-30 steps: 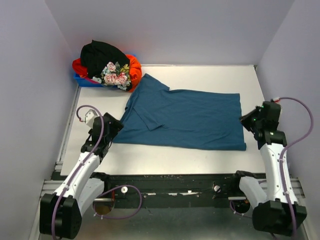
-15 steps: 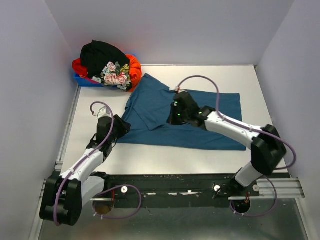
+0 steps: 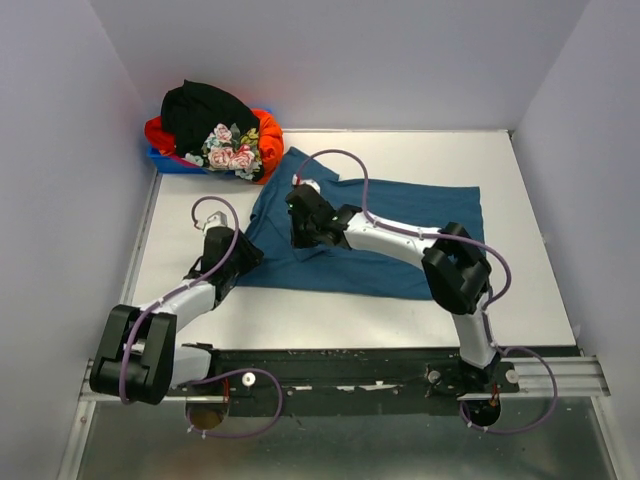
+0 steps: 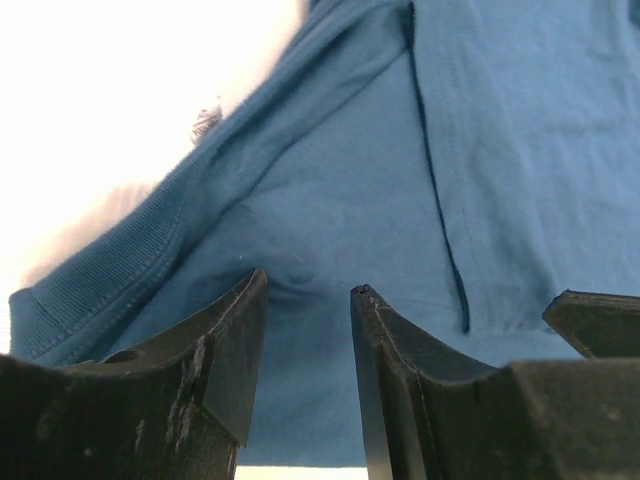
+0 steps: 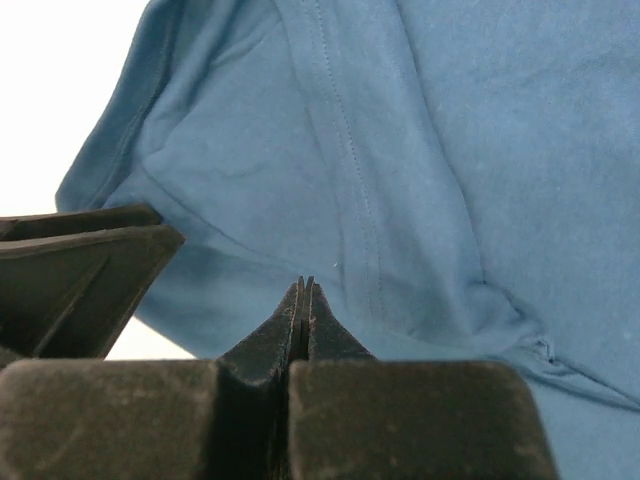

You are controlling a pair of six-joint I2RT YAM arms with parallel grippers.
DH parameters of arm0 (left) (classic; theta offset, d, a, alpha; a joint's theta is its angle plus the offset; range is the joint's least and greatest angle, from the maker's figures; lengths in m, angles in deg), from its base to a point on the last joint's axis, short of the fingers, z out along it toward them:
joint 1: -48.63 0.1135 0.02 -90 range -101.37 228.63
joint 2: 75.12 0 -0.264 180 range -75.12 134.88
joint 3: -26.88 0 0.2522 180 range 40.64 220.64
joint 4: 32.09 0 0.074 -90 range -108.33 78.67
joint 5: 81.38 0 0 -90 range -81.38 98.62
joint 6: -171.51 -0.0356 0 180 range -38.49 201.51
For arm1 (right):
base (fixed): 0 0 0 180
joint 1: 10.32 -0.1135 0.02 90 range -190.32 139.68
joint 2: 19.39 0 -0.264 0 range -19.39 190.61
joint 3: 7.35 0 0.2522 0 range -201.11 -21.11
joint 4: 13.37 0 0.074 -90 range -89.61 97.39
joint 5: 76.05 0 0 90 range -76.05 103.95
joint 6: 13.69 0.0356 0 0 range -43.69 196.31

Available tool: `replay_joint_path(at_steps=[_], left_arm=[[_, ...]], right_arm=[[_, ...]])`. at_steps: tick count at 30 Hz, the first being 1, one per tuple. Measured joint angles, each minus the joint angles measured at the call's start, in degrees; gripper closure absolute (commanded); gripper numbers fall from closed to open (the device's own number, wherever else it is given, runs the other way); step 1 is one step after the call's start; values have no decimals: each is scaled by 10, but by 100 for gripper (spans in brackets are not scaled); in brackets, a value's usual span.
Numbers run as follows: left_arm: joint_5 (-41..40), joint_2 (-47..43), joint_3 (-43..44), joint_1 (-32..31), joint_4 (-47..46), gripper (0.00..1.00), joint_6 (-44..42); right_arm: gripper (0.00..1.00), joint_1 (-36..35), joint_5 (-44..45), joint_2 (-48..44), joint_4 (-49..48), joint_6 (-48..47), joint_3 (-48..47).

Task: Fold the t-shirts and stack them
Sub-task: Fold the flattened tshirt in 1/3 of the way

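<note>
The teal shirt [image 3: 385, 275] lies spread flat across the middle of the table [image 3: 330, 320], one sleeve folded in over its chest. The right arm stretches over it from the right, its cable looping above the cloth. The right gripper [image 3: 299, 238] is clenched tight at that folded sleeve; whether it pinches cloth cannot be told. The left gripper [image 3: 238, 262] sits at the shirt's left edge, jaws apart, a small pucker of cloth between the tips. In the far left corner, a blue bin [image 3: 162, 159] holds the black shirt [image 3: 205, 110], the flowered shirt [image 3: 230, 152] and the orange shirt [image 3: 268, 130], heaped together.
</note>
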Motion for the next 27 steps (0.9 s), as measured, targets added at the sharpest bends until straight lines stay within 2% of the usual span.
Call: replay_joint_path(at_steps=[12, 18, 22, 27], left_arm=[[-39, 46, 30, 0, 25, 45, 25], [-47, 47, 31, 0, 25, 45, 26], [-49, 48, 31, -2, 25, 45, 26], [-51, 53, 35, -2, 25, 45, 25]], right_arm=[[99, -12, 33, 89, 57, -3, -54], [99, -10, 97, 110, 116, 1, -97], [99, 6, 126, 110, 140, -1, -104], [99, 62, 141, 110, 154, -15, -106]])
